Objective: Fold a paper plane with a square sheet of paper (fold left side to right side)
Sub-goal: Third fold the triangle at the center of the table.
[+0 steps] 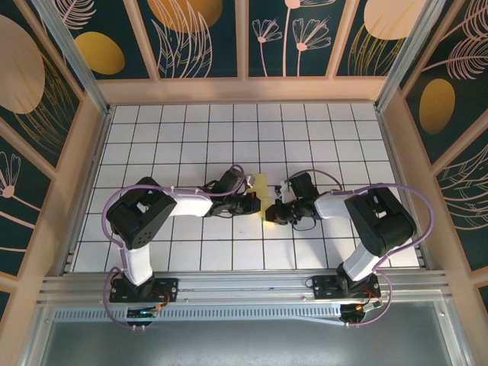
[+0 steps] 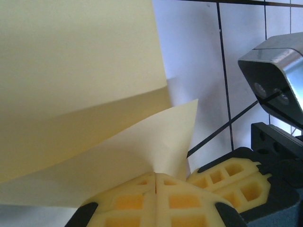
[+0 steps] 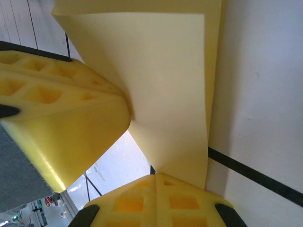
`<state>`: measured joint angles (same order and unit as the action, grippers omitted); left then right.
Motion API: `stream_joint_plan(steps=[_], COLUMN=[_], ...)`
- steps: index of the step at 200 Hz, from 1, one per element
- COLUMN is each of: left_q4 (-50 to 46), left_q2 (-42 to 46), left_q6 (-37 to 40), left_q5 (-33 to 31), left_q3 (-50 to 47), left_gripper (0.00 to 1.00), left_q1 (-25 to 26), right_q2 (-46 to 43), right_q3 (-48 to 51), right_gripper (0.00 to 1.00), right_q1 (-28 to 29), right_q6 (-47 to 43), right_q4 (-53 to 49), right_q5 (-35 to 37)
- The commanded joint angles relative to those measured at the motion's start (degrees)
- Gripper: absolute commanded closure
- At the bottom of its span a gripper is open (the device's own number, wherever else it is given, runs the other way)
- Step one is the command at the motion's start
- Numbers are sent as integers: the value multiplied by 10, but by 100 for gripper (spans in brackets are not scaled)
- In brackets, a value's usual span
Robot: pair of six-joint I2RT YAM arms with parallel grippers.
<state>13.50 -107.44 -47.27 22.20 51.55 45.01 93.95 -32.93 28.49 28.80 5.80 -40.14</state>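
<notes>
**One yellow sheet pinched from both sides at mid-table**

We count one square sheet of paper, pale yellow, two arms and two grippers. From above, the sheet sits at the centre of the white gridded table, mostly hidden under the two wrists that meet over it. A strip of it shows between them.

The left arm rises from its base at 7 o'clock and reaches in from 9 o'clock. The right arm rises from 5 o'clock and reaches in from 3 o'clock.

In the left wrist view, the left gripper has its yellow fingers pressed together on the paper. The paper lifts away toward 11 o'clock in two layers with a crease across them. At 4 o'clock in that view we see the other gripper's yellow fingers just beside, and the right wrist's camera housing at 2 o'clock.

In the right wrist view, the right gripper is likewise clamped on a point of the sheet, which fans up toward 12 o'clock as a folded flap. One thick finger of the left gripper touches the paper from 9 o'clock.

A purple cable loops beside each arm. Dark wall panels with plant motifs and orange ovals enclose the table on three sides.
</notes>
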Motion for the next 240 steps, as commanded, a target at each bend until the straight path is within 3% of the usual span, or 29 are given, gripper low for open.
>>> stream_joint_plan(steps=[1, 118, 240], left_q4=[-1, -32, -29], left_q2=[-12, -20, 25], left_q6=[-13, -35, 14], left_q5=[-10, -60, -104], left_q3=[8, 1, -58], left_gripper=[99, 100, 100], left_q1=[2, -7, -109], right_q2=[34, 36, 39], right_q3=[12, 3, 4], right_gripper=[100, 100, 100], right_q1=[6, 6, 8], right_q6=[-22, -31, -26], right_q4=[-67, -95, -87], right_q5=[82, 88, 78])
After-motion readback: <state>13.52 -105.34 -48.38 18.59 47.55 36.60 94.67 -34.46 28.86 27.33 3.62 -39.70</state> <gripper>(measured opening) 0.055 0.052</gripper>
